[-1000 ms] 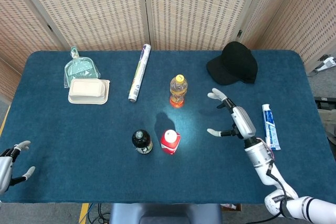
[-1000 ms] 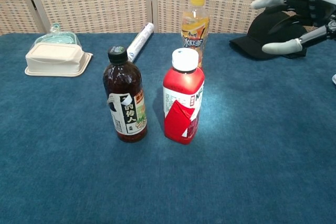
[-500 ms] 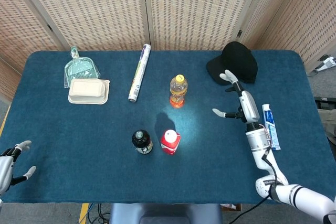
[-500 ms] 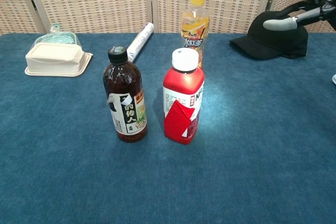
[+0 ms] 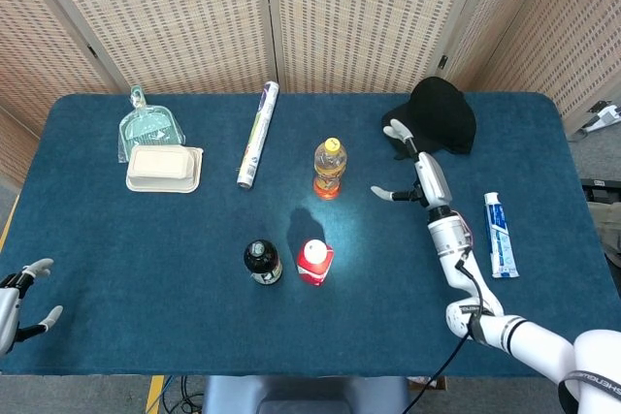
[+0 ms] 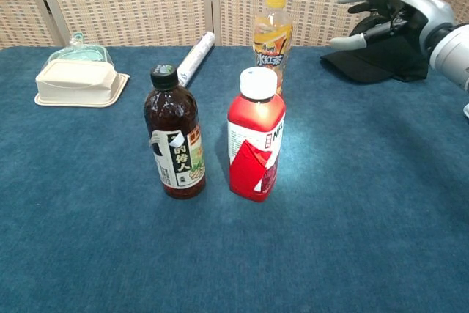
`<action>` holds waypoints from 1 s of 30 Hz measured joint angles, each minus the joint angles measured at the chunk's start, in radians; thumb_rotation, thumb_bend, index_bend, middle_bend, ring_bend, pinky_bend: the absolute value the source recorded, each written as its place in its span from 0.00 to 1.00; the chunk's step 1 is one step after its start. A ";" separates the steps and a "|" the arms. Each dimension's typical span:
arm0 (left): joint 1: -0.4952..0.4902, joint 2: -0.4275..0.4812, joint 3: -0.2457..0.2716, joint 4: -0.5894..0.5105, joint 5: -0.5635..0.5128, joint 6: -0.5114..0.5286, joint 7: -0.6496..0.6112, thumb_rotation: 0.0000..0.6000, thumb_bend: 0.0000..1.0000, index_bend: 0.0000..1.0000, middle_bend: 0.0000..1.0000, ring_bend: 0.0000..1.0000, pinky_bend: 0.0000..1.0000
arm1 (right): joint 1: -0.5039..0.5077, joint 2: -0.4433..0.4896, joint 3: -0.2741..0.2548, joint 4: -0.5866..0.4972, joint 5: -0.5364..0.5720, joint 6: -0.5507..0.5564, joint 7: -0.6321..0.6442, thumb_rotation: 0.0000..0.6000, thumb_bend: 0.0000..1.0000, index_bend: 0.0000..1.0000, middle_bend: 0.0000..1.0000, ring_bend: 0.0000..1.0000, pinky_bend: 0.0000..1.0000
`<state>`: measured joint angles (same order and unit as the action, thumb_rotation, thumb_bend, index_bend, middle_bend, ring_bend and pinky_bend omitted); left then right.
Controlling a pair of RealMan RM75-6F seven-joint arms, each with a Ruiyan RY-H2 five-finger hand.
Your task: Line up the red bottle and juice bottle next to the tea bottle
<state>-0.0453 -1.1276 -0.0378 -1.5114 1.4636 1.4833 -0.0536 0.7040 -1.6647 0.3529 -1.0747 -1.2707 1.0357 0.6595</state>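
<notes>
The right hand [image 5: 409, 166] hung spread and empty above the tabletop [image 5: 97, 239], to the right of the juice bottle [image 5: 329, 168] and in front of the black cap [image 5: 434, 116]. The left hand [image 5: 17, 300] lay with fingers apart, holding nothing, at the near left edge.

The red bottle [image 5: 314, 262] stood just beside the tea bottle [image 5: 261, 262], so that half looked done; the juice bottle stood upright farther back, well apart from the pair. The step in hand seemed to be reaching for it. A clean grasp would probably come from the right side, wrapping the body below the shoulder, since the bottle is tall and narrow and a nudge high up could tip it.

Bare cloth lay right of the red bottle, a likely place for the juice bottle in the row. The carry should stay clear of the red bottle's cap. The toothpaste [image 5: 496, 234] lay near the right edge, and the rolled tube [image 5: 257, 134] and lidded box [image 5: 164, 169] lay off to the left, out of the way.
</notes>
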 measured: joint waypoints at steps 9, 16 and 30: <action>-0.001 0.000 -0.001 0.005 -0.007 -0.006 -0.002 1.00 0.21 0.42 0.33 0.36 0.55 | 0.083 -0.065 0.013 0.116 -0.001 -0.094 0.049 1.00 0.03 0.06 0.15 0.12 0.32; -0.002 -0.001 -0.004 0.012 -0.017 -0.012 -0.007 1.00 0.21 0.42 0.33 0.36 0.55 | 0.132 -0.100 0.022 0.167 0.004 -0.155 0.085 1.00 0.03 0.06 0.15 0.12 0.32; 0.001 0.003 -0.005 0.008 -0.014 -0.007 -0.012 1.00 0.21 0.42 0.33 0.36 0.55 | 0.206 -0.168 0.025 0.234 0.014 -0.212 0.046 1.00 0.02 0.06 0.15 0.12 0.32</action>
<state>-0.0446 -1.1248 -0.0424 -1.5030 1.4493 1.4764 -0.0660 0.9099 -1.8325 0.3778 -0.8402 -1.2562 0.8235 0.7054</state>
